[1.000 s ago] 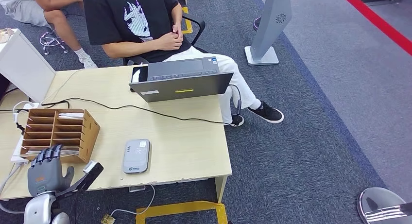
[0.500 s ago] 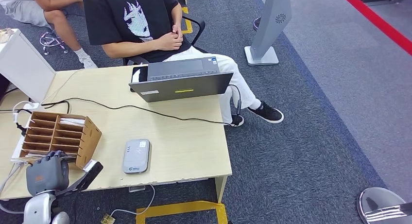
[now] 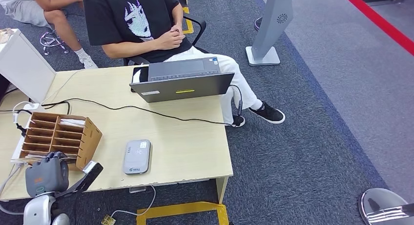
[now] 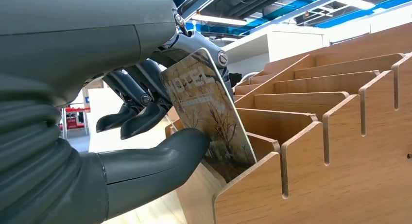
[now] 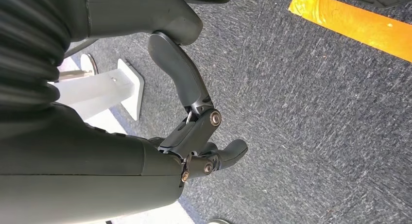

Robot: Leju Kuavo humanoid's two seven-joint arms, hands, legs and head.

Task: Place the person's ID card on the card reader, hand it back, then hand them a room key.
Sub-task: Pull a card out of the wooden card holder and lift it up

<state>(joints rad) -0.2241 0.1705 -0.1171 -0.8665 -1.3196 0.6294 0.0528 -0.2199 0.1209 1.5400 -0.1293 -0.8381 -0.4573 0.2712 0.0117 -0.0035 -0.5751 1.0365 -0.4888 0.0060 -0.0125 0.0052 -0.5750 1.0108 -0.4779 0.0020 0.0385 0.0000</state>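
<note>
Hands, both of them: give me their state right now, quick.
Left hand: holding a room key card, pinched between thumb and fingers at the wooden organizer.
Right hand: holding nothing, fingers loosely curled, hanging over the carpet.

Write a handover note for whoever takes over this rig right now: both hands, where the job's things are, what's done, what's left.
Left hand: pinches a room key card between thumb and fingers; its lower end is inside a slot of the wooden card rack.
Right hand: hangs over the carpet, fingers curled, holding nothing.
Card reader: on the desk beside the rack, nothing on it. No ID card visible.
Person: seated behind the laptop, hands together.
Done: key gripped; the ID steps seem finished, though that cannot be confirmed.
Left: lift the key clear and hand it over.
</note>
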